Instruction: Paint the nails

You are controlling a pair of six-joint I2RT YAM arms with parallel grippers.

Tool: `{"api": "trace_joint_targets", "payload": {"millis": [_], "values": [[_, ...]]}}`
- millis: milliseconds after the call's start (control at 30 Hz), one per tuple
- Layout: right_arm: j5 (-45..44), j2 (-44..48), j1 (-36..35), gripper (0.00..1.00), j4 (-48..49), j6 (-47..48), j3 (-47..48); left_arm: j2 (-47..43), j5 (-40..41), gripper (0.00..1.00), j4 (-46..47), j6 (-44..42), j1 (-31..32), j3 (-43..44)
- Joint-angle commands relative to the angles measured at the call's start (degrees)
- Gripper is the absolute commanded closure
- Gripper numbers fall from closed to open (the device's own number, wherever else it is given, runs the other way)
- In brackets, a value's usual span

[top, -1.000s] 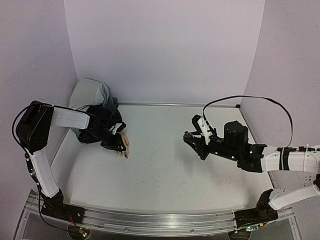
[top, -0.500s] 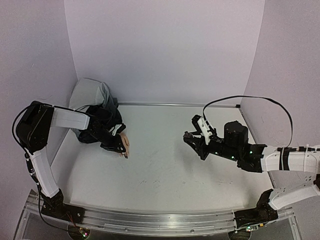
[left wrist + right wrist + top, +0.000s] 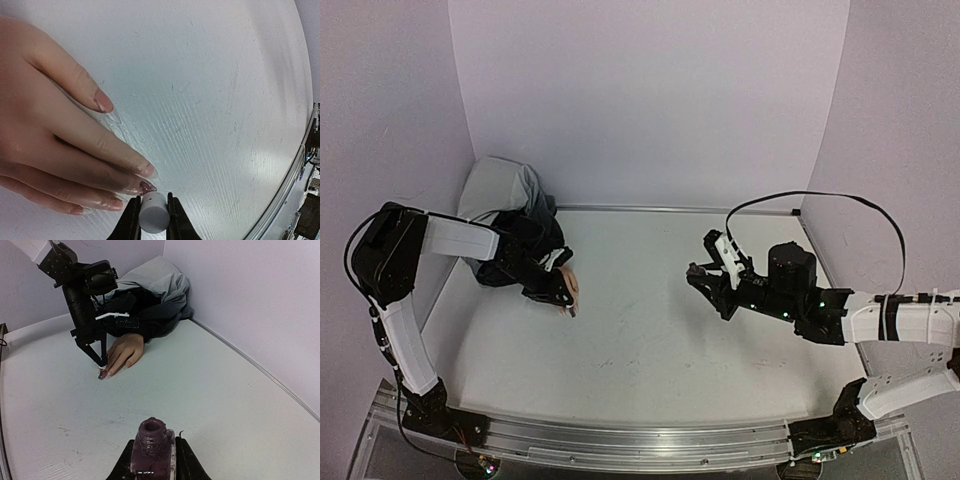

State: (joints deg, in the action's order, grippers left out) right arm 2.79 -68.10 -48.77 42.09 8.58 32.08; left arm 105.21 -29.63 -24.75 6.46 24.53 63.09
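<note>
A peach mannequin hand with a black sleeve lies palm down at the table's left; it also shows in the top view and the right wrist view. One nail carries dark purple polish, the nail beside it looks bare. My left gripper is shut on the white cap of the polish brush, right at the painted fingertip. My right gripper is shut on the uncapped purple polish bottle, held right of the table's centre.
A grey cloth bundle lies in the far left corner behind the sleeve. A metal rail runs along the near edge. Walls close in the back and both sides.
My left gripper and the cap shifted slightly over the fingertips. The right arm and the bottle have not moved.
</note>
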Motion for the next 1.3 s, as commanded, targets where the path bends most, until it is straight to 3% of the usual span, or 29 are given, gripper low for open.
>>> {"api": "trace_joint_targets", "payload": {"millis": [0, 233, 467, 667, 1267], "values": [[0.73, 0.07, 0.17, 1.0, 4.32, 0.04, 0.46, -3.49, -2.69, 1.0, 2.72, 0.4, -0.19, -0.56], [0.65, 0.22, 0.21, 1.0, 4.32, 0.03, 0.44, -4.76, -3.67, 1.0, 3.48, 0.05, -0.18, -0.96], [0.73, 0.24, 0.17, 1.0, 4.32, -0.05, 0.39, -4.93, 3.11, 1.0, 2.1, 0.78, -0.52, -0.17], [0.51, 0.16, 0.21, 1.0, 4.32, 0.03, 0.36, -3.15, 3.95, 1.0, 1.29, 0.75, -0.71, 1.37], [0.64, -0.11, 0.21, 1.0, 4.29, 0.03, 0.45, -1.16, 0.47, 1.0, 1.55, 0.7, -0.83, 2.17]]}}
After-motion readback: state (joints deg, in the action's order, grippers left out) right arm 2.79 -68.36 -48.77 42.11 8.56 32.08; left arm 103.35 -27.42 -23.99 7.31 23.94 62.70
